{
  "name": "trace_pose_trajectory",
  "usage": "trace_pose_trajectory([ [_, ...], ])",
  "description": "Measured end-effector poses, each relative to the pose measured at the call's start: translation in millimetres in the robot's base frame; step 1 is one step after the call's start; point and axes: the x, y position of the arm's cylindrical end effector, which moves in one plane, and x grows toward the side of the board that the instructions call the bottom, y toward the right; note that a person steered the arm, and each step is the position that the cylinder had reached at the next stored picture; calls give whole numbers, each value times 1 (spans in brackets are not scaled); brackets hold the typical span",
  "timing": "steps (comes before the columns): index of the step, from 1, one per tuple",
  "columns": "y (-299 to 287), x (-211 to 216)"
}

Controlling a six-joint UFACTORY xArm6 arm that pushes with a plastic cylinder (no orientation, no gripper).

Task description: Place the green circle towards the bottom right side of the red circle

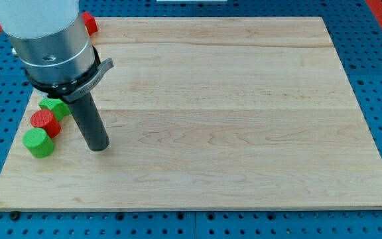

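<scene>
The red circle (45, 123) sits near the board's left edge. The green circle (38, 142) lies just below it, slightly to the left, touching or nearly touching it. My tip (99, 147) rests on the board to the right of both, roughly level with the green circle and a clear gap away from it. Another green block (54, 106), its shape partly hidden by the arm, lies just above and to the right of the red circle.
A red block (89, 24) peeks out behind the arm at the board's top left corner. The arm's large grey body (45, 40) covers the upper left of the wooden board (244, 119). Blue pegboard surrounds the board.
</scene>
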Motion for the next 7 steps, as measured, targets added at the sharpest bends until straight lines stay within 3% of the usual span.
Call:
trace_pose_trajectory([
  [2,-26,100],
  [3,-136,90],
  [7,-153,58],
])
